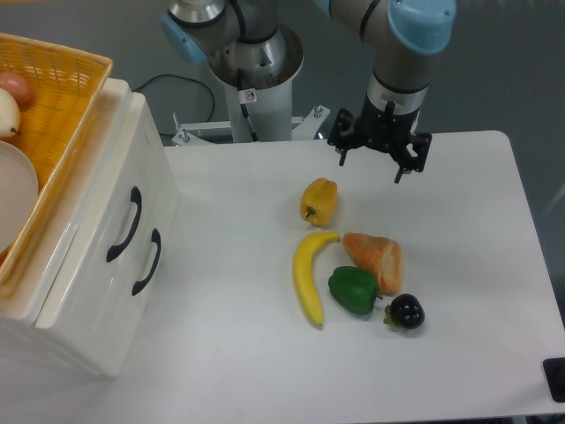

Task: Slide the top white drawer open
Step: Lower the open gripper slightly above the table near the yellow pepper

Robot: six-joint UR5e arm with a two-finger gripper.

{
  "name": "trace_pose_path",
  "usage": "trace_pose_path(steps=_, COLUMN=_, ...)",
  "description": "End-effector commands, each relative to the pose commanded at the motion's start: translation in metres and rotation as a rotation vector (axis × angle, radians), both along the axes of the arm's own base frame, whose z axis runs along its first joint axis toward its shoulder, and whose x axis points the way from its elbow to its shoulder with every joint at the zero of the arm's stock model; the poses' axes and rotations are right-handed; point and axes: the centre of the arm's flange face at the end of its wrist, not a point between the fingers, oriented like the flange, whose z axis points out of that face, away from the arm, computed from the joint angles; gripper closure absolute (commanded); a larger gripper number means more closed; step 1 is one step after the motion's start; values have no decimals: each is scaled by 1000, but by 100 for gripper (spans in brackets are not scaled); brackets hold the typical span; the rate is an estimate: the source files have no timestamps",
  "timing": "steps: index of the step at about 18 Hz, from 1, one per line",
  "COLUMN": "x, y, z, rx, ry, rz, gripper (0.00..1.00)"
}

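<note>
The white cabinet stands at the table's left side, its front facing right. The top white drawer [99, 231] is the upper one, with a black curved handle [124, 224]; it looks shut, flush with the cabinet front. Below it sits the lower drawer's matching handle [146, 261]. My gripper [369, 170] hangs over the table's back middle, far to the right of the cabinet. Its fingers are spread open with nothing between them.
A yellow wicker basket [62, 93] with food and a plate rests on the cabinet top. On the table lie a yellow pepper [319, 201], a banana [308, 276], a bread roll [375, 260], a green pepper [354, 291] and a dark fruit [406, 312].
</note>
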Motion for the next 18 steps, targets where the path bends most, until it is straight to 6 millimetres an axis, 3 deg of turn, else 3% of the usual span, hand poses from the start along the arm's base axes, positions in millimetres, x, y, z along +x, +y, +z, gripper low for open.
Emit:
trace_pose_path(steps=7, x=-19, y=1, z=3, rx=0, ry=2, rz=46, gripper=0)
trace_pose_path(steps=18, x=-13, y=17, z=8, rx=47, ry=-39, rz=183, gripper=0)
